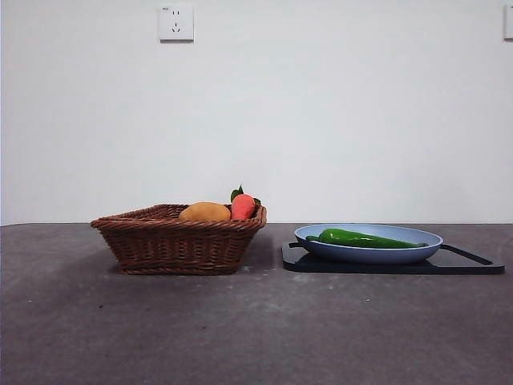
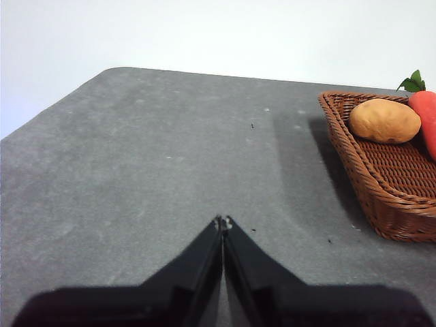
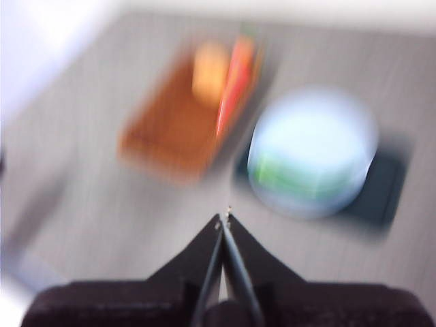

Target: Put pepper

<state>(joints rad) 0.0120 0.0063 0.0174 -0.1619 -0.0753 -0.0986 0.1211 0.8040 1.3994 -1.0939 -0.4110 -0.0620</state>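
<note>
Pepper (image 1: 365, 238): lying flat in the blue plate (image 1: 313, 233), which sits on a black board (image 1: 473, 264) on the counter (image 1: 240, 329).
Basket (image 1: 172, 245): beside the board, holding a yellow potato (image 1: 204, 212) and a red-orange piece (image 1: 243, 206) with green leaves.
My left pincer (image 2: 223, 220): empty, jaws pressed together, low over bare counter, basket off to one side.
My right pincer (image 3: 224, 219): empty, jaws together, held high, looking down on basket and plate; that view is blurred, so the green streak in the plate is probably the pepper.
</note>
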